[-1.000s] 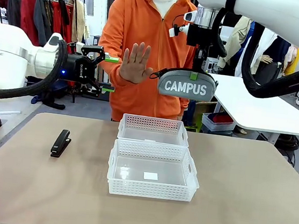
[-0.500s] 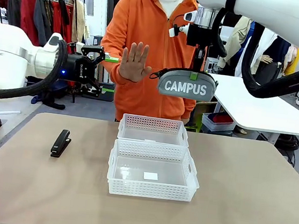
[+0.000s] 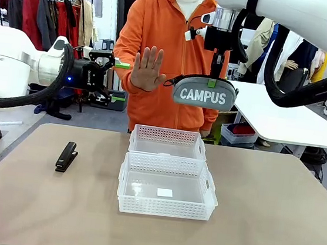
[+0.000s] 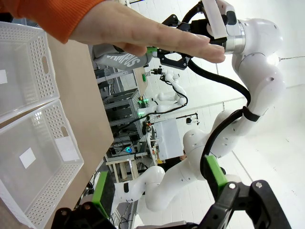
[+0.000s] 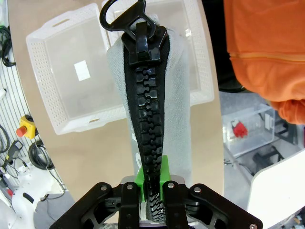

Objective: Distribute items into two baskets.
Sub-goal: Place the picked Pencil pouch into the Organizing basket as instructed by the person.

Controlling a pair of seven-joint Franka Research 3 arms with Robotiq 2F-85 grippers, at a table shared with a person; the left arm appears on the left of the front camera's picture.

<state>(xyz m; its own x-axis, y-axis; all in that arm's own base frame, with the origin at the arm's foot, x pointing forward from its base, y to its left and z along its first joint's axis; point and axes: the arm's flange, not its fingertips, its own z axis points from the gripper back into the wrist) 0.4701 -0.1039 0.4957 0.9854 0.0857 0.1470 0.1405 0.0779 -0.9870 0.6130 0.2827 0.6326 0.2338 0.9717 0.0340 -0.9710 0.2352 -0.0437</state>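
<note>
**Table** point(image 3: 271, 217): carries both baskets at its middle and the stapler toward the left.

**Baskets:** the near basket point(image 3: 165, 207) and the far basket point(image 3: 168, 136) stand long side to long side, touching. Each holds only a white label.

**Pouch** point(image 3: 204, 95): soft fabric, probably light. Expect it to sag and swing. It is best gripped along the top seam at the zip, which is where it is held. It hangs level beneath the right gripper point(image 3: 213, 81), high above the far basket and slightly behind it. In the right wrist view, the jaws are pinched narrow on the zip ridge.

**Stapler** point(image 3: 66, 156): rigid and smooth, likely dense for its size. Grip it across the narrow body at mid-length, because the ends may tip. It lies flat on the table, well apart from the baskets.

**Left gripper** point(image 3: 120, 81): jaws wide and empty, held in the air well above and behind the stapler. A person's raised hand point(image 3: 148, 68) is just beside it, palm outward.
</note>
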